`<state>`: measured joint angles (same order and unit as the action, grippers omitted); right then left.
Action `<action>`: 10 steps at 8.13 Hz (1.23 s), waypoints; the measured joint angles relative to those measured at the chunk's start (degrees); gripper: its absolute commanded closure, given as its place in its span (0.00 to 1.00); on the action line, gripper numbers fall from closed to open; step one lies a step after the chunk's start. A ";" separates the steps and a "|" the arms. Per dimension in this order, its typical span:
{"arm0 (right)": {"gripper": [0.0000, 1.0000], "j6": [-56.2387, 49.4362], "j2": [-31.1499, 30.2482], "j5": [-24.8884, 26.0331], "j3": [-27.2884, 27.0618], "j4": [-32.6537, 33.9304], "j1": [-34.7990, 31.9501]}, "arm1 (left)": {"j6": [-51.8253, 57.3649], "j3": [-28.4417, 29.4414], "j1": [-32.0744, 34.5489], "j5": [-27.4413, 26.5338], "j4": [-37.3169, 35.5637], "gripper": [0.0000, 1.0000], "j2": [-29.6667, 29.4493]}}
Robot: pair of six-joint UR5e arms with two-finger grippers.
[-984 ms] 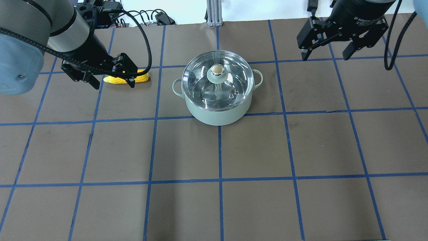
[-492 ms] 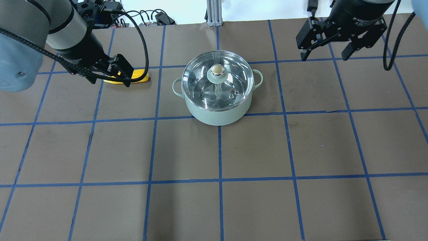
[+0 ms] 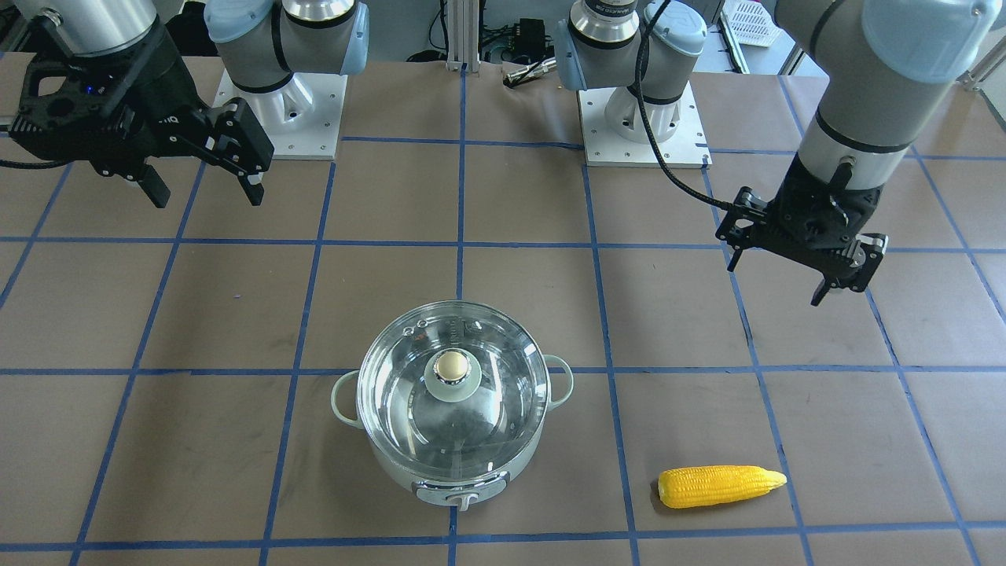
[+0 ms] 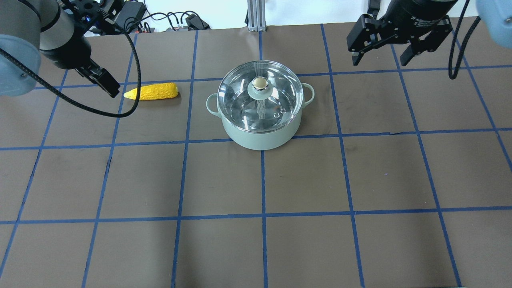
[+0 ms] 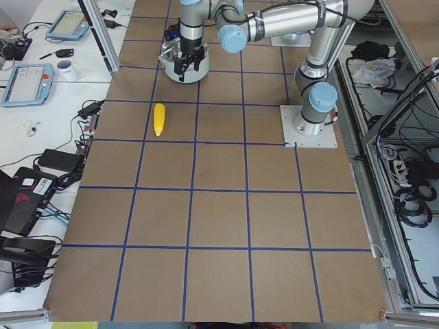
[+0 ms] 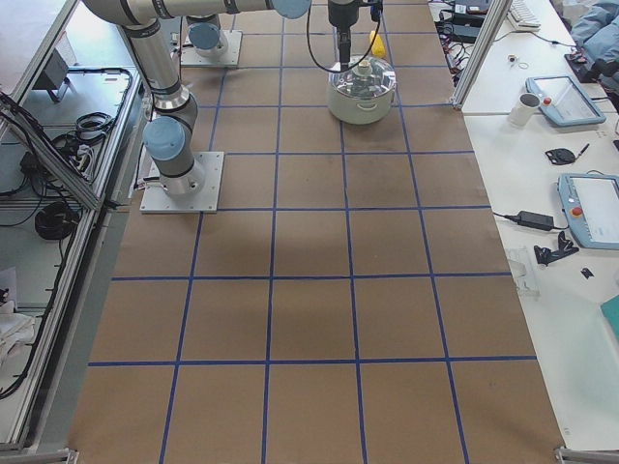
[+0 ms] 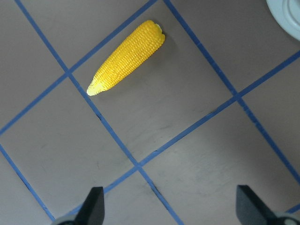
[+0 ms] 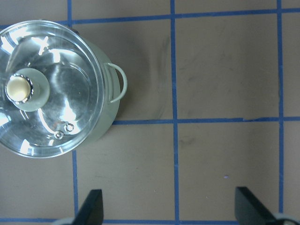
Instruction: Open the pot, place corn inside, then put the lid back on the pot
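At the middle of the table (image 4: 280,248), finding the pot (image 4: 260,134) closed, wearing the lid (image 4: 262,100) square on its rim. Seeing the corn (image 4: 151,91) lying flat on the robot's left of the pot, well apart from it. Noting the left gripper (image 3: 774,284) hanging near the corn, not over it, fingers spread wide and holding nothing. Noting the right gripper (image 4: 378,62) hovering off the pot's right side, spread wide and empty. Judging lid removal as the step in hand: centring the right gripper over the knob (image 4: 260,84), descending straight, pinching it squarely, lifting vertically without dragging the pot. Possibly needing a firm pinch, knob finish being unclear.
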<state>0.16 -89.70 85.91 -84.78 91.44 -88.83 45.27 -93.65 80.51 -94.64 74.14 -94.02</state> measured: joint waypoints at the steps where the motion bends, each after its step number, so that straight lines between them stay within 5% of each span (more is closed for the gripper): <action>1: 0.00 2.45 1.43 0.08 0.11 3.25 -1.97 | 9.10 -0.18 -0.73 -0.22 -3.34 0.00 -1.71; 5: 0.00 17.93 10.95 1.15 2.37 17.46 -13.65 | 31.66 -0.54 -1.22 0.46 -18.39 0.00 -11.41; 10: 0.00 29.80 24.51 9.05 6.45 25.43 -21.90 | 43.98 0.27 -2.34 12.83 -26.43 0.00 -22.42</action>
<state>29.95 -65.19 94.97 -78.34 116.87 -110.73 89.25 -93.38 78.17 -81.82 47.71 -116.44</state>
